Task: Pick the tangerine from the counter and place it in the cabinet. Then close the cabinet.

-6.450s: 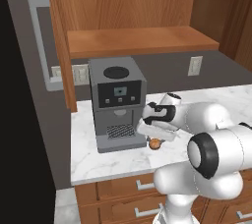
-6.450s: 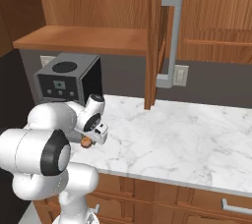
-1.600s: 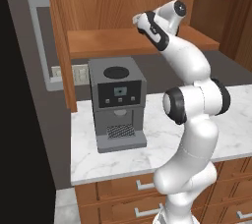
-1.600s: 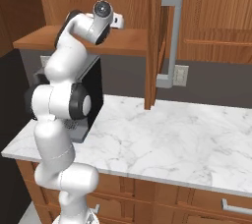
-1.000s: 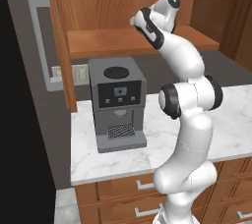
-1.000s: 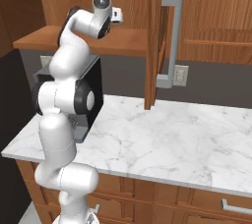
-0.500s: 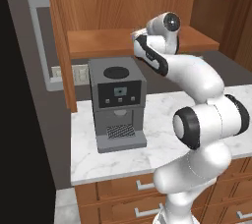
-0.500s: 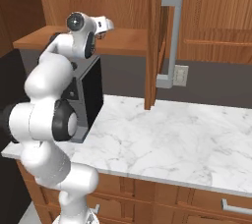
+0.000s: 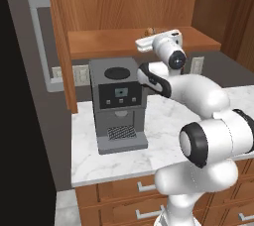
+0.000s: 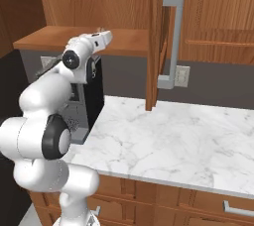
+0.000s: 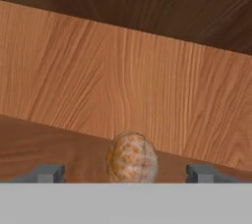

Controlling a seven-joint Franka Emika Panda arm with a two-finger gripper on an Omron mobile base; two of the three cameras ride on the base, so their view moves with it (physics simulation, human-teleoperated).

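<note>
Two fingertips (image 11: 47,172) spread wide, holding nothing; tangerine (image 11: 132,157) sits between them on cabinet (image 9: 129,41) shelf (looks released). Gripper (image 9: 147,44) at shelf front edge. Back straight out, don't nudge fruit. Then push door (image 10: 158,36) by handle (image 10: 172,41) until flush.

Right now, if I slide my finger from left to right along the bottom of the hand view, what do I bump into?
Left claw fingertip → tangerine → right claw fingertip. The tangerine sits in the gap, touching neither fingertip, on the cabinet shelf.
</note>
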